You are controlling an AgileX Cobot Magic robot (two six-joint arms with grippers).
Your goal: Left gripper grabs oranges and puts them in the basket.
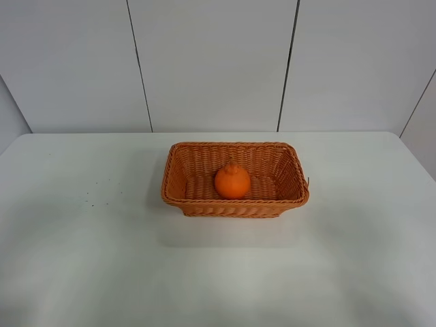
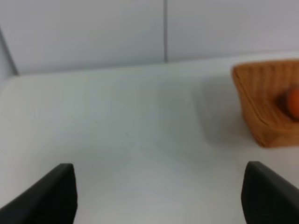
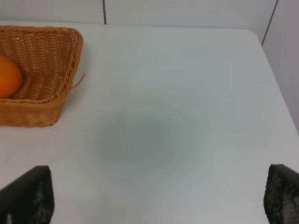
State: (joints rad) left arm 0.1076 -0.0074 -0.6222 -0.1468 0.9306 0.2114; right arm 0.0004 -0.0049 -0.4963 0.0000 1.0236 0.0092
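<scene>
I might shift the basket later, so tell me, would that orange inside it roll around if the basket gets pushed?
Probably somewhat. The orange is round and sits loose on the basket floor, so a shove could set it rolling. Its bumpy neck points up, giving little to stop it. The flared wicker walls would likely keep it inside.

This looks like a plain test room or lab. A big smooth white table (image 1: 82, 272) fills the floor of the view. At 12 o'clock stands a bare pale grey panel wall (image 1: 211, 61) with thin dark seams. Nothing homey shows, only one orange-brown woven wicker basket (image 1: 235, 208).
</scene>
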